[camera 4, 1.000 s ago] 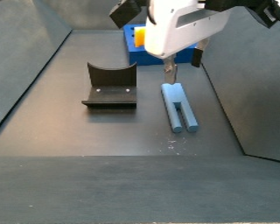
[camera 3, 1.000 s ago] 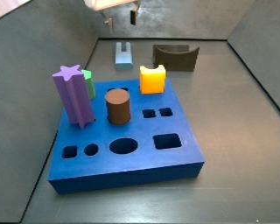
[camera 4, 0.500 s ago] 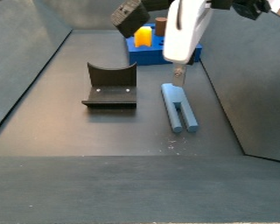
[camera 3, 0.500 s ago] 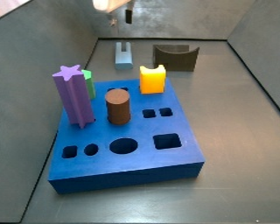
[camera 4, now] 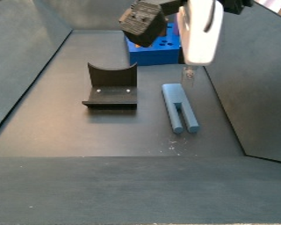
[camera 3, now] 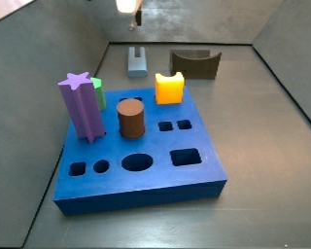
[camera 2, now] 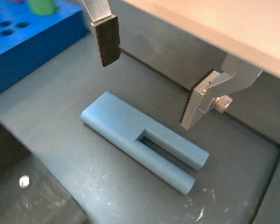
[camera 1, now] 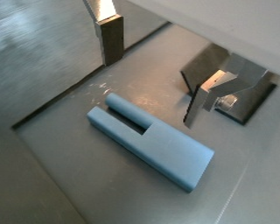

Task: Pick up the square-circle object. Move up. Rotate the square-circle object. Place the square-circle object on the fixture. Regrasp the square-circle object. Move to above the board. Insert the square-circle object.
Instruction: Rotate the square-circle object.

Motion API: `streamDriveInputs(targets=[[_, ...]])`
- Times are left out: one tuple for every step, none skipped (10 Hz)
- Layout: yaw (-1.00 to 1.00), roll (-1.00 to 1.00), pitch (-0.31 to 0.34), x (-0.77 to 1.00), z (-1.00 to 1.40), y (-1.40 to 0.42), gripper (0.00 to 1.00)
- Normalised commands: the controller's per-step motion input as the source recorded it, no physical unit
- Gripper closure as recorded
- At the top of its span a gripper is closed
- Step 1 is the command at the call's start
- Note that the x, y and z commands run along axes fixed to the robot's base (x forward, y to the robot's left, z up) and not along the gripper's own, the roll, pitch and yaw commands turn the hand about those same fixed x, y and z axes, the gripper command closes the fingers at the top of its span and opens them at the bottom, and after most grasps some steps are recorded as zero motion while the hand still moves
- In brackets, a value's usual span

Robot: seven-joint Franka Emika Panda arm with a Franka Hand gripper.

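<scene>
I see the pale grey-blue square-circle object [camera 2: 143, 144], two matte parallel bars joined with a slot between them, lying flat on the dark floor [camera 4: 119, 132] beside the dark brown fixture [camera 4: 110, 85] with its scooped top. My gripper [camera 2: 153, 79] hangs above the peg, its flat silver fingers [camera 2: 105, 39] spread wide and holding nothing. The thick blue board [camera 3: 139, 156] carries a purple star-topped post [camera 3: 81, 104], a brown cylinder [camera 3: 131, 120] and an orange-yellow notched block [camera 3: 169, 88]. In this side view the gripper is mostly cut off.
</scene>
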Motion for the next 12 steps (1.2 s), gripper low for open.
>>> streamDriveInputs(targets=[[1.00,0.00,-0.010,0.04,-0.03,0.00,0.00],[1.00,0.00,-0.011,0.04,-0.03,0.00,0.00],[1.00,0.00,-0.011,0.04,-0.03,0.00,0.00],[1.00,0.00,-0.012,0.04,-0.03,0.00,0.00],[1.00,0.00,-0.012,0.04,-0.03,0.00,0.00],[1.00,0.00,-0.013,0.04,-0.03,0.00,0.00],[1.00,0.00,-0.014,0.04,-0.03,0.00,0.00],[1.00,0.00,-0.014,0.04,-0.03,0.00,0.00],[1.00,0.00,-0.016,0.04,-0.03,0.00,0.00],[1.00,0.00,-0.017,0.04,-0.03,0.00,0.00],[1.00,0.00,-0.018,0.04,-0.03,0.00,0.00],[1.00,0.00,-0.019,0.03,-0.03,0.00,0.00]])
